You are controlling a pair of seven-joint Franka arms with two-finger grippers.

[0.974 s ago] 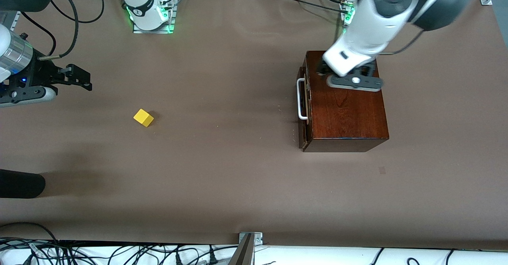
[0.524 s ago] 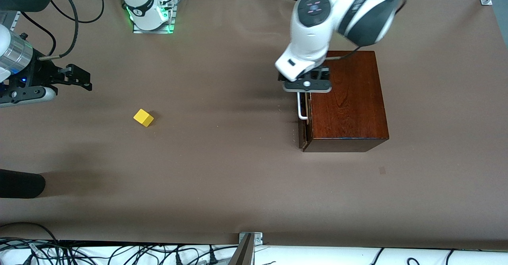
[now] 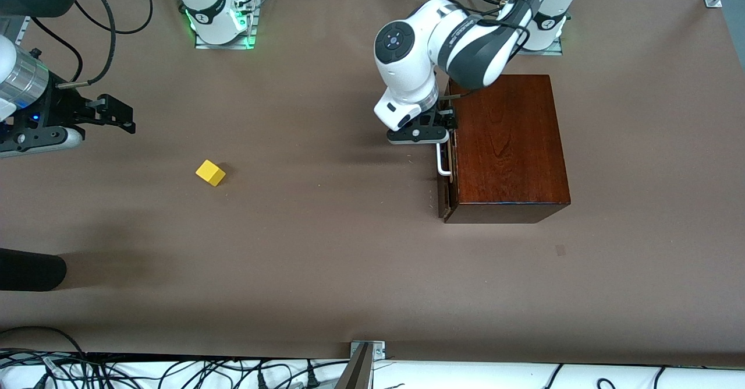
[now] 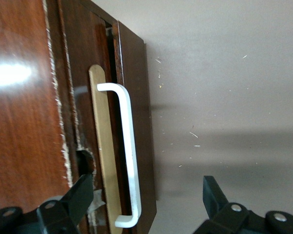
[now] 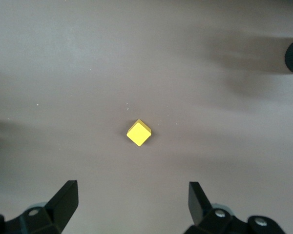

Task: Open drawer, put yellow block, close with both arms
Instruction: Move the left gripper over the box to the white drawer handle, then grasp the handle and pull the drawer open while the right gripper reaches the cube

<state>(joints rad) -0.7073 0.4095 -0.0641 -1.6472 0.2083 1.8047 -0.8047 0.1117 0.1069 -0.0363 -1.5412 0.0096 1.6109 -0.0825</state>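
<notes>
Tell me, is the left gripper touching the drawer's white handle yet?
Apart. The left wrist view shows the left gripper open, fingers above the white handle, not yet around it.

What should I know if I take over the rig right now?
Left gripper: open, fingers above the white bar handle of the drawer, not yet closed on it.
Right gripper: open, waiting over bare table at the right arm's end.
Yellow block: on the table, untouched.
Under way: approach to the handle.
Left: grip the handle, pull the drawer out of the wooden box, load the block, close.
</notes>
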